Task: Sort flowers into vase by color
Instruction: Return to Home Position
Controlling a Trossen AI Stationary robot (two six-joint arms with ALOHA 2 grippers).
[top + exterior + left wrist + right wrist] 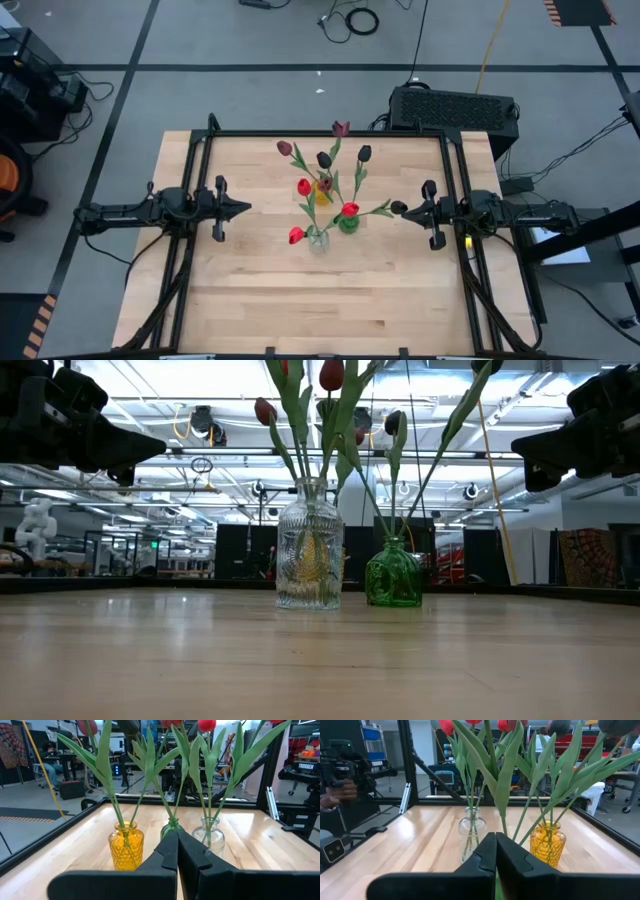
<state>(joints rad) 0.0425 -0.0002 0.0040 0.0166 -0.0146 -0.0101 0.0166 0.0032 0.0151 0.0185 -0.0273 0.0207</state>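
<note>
Flowers (324,159) stand bunched in three vases at the centre of the tabletop (250,300) in the high view. We see a clear vase (318,239) lowest in the frame, a green vase (348,223) just beside it to the right, and a yellow vase (322,186) above them both. Bright red heads (304,186) spread around the clear vase, while the maroon and near-black heads (364,153) fan out toward the top of the frame. We cannot follow every stem to its vase from above.

In the low view the clear vase sits just left of centre and the green vase just right of it, both upright, with green stems and leaves rising out of the frame.

We find the left hand (243,208) at centre left of the high view, pointing at the vases and well apart from them, its fingers clenched together on nothing. The right hand (397,209) mirrors it at centre right, near the green vase, likewise clenched and holding nothing.
</note>
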